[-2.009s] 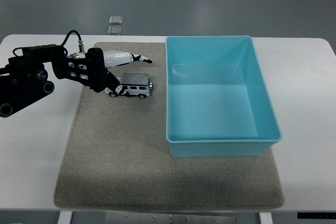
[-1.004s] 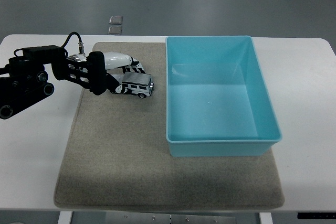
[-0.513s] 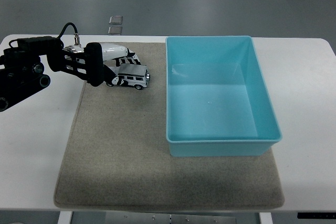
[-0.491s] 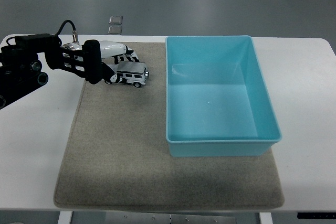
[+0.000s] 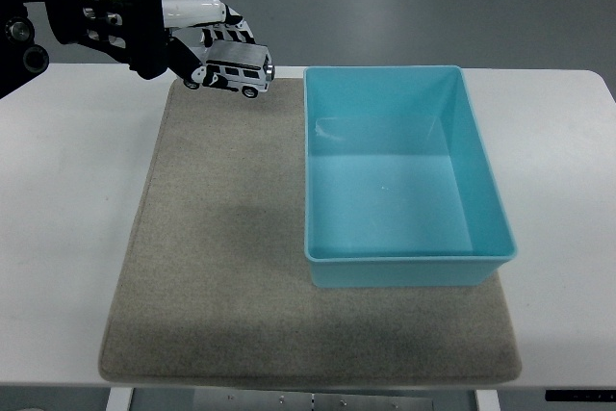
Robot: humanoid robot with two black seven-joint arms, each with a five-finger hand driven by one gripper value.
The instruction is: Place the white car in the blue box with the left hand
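White car (image 5: 231,71) hangs at eleven o'clock, above the mat's far edge and left of the blue box (image 5: 404,172), rear tilted toward it. Left hand (image 5: 183,28) has its fingers curled tight around the car's front, partly hiding it. Grey mat (image 5: 221,276) lies under the box on the white table (image 5: 67,238). Grey floor lies beyond.

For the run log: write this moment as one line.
left hand: shut on white car | car: lifted above mat | blue box: empty | right hand: not visible
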